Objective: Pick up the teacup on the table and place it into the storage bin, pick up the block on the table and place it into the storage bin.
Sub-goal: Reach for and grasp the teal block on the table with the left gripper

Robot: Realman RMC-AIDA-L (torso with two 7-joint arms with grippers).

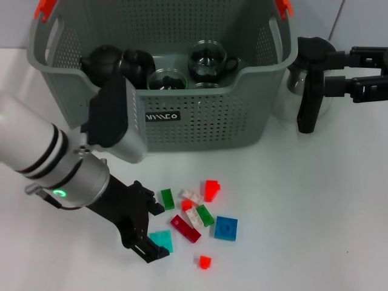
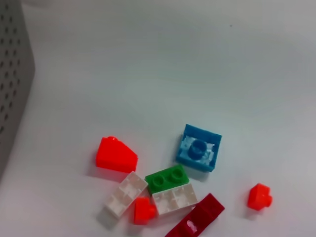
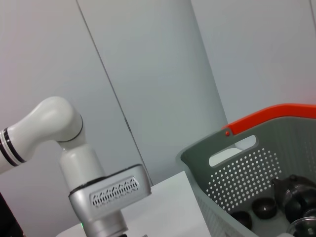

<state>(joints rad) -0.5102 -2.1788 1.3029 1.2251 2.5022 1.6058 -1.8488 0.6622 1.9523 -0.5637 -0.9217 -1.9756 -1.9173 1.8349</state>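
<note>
Teal block (image 1: pixel 162 240) between left gripper (image 1: pixel 149 244) fingers.

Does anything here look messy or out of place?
Nothing looks broken or spilled. The blocks lie in a loose scatter on the table in front of the storage bin, some upside down, such as the blue one. The left gripper is at a teal block.
</note>
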